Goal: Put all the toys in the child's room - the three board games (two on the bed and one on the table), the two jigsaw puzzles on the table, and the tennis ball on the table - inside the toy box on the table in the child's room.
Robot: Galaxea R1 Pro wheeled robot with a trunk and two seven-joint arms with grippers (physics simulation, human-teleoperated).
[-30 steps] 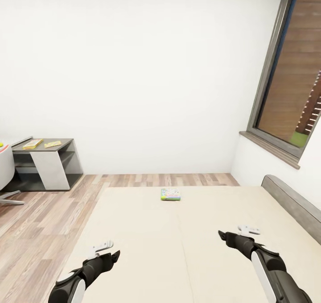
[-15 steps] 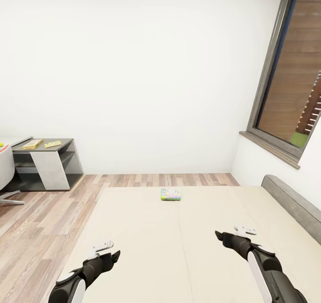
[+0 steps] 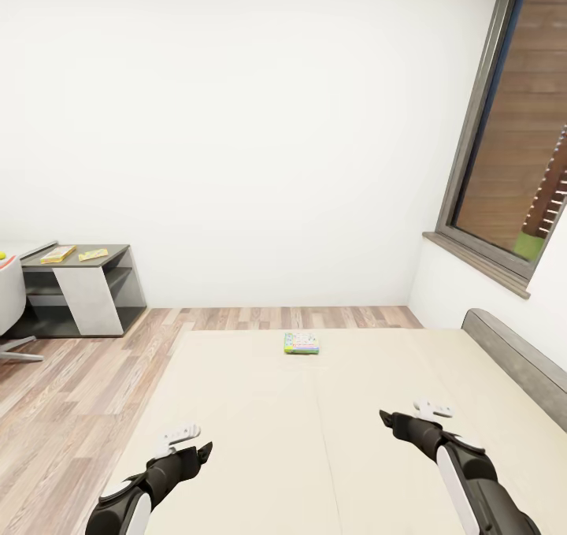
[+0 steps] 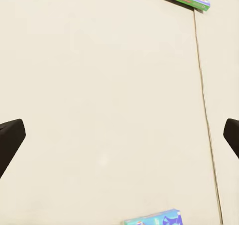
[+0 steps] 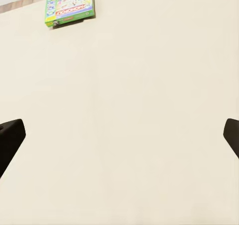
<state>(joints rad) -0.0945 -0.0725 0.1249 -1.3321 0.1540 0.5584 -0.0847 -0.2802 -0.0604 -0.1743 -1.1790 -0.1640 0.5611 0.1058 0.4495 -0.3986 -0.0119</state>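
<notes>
Green board game (image 3: 302, 343) lies flat near the bed's (image 3: 260, 440) foot edge, long axis parallel to that edge. Left gripper (image 4: 119, 135) and right gripper (image 5: 119, 135) spread wide, empty.

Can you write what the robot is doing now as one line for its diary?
place: cream-beige bed | target: pale green board game box lying flat, untouched | left gripper: open | right gripper: open

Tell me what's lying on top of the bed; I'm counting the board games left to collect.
On the bed's cream cover lies a green board game near the far edge. The left wrist view also catches the edge of a blue board game, mostly cut off by the frame.
</notes>
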